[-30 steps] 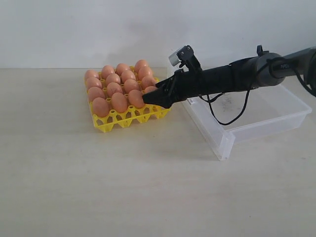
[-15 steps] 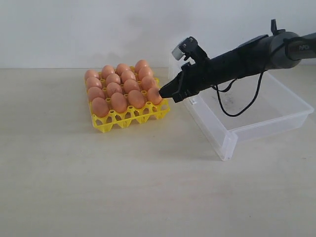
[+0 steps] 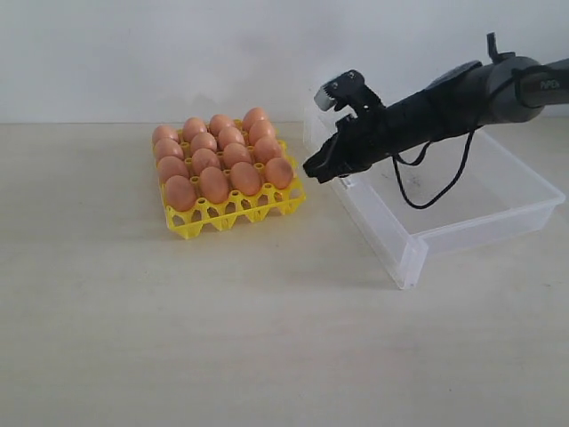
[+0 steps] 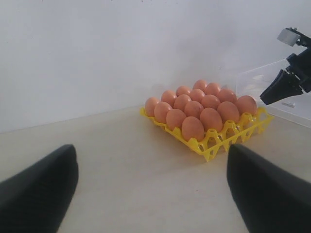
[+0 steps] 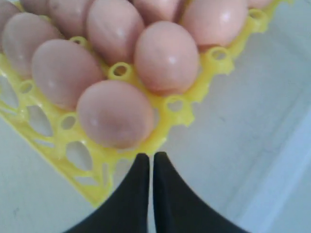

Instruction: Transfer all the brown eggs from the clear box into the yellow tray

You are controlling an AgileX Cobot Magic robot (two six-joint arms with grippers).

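Note:
Several brown eggs (image 3: 219, 160) fill the yellow tray (image 3: 233, 213) on the table, left of the clear box (image 3: 462, 209), in which no egg shows. My right gripper (image 3: 308, 169) hangs shut and empty just right of the tray's near right corner, over the box's left edge. In the right wrist view its tips (image 5: 150, 156) sit together just off the tray's corner (image 5: 97, 187), beside the nearest egg (image 5: 114, 113). In the left wrist view the tray (image 4: 218, 141) and eggs (image 4: 199, 104) lie well ahead of my open, empty left gripper (image 4: 150, 189). The right gripper (image 4: 281, 88) shows there too.
The pale wooden table (image 3: 222, 338) stretches bare in front of the tray and box. A white wall (image 3: 178, 53) stands behind. The right arm's black cable (image 3: 427, 191) loops down over the box.
My right gripper has let go of an egg at the tray's right corner, shut, and drawn back to the right and up toward the box. That egg now sits in the tray.

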